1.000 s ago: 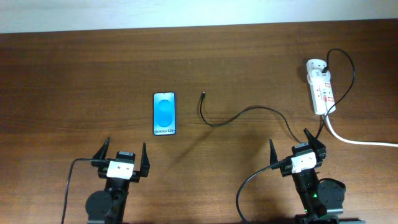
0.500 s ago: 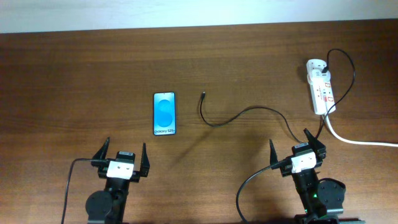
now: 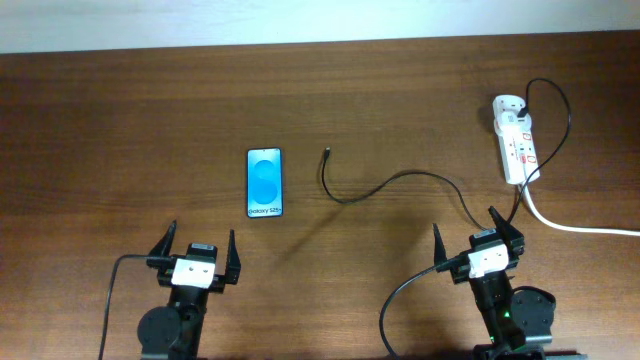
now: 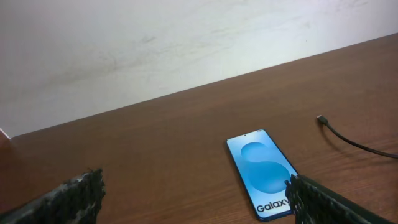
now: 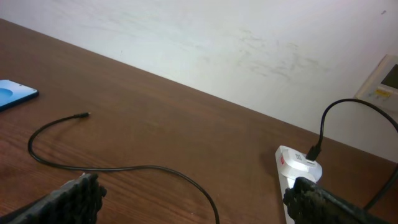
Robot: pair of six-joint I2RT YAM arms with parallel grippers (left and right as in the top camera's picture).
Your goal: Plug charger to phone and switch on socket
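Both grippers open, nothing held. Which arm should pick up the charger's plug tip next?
Right, probably. The plug tip lies about midway between the arms, but the cable runs back past the right gripper, while the left gripper faces the phone and could steady it.

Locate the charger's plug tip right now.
In the overhead view, the plug tip lies on the table just right of the phone, not touching it, far left of the socket.

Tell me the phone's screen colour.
The phone shows light blue, darker blue circle; best in left wrist view.
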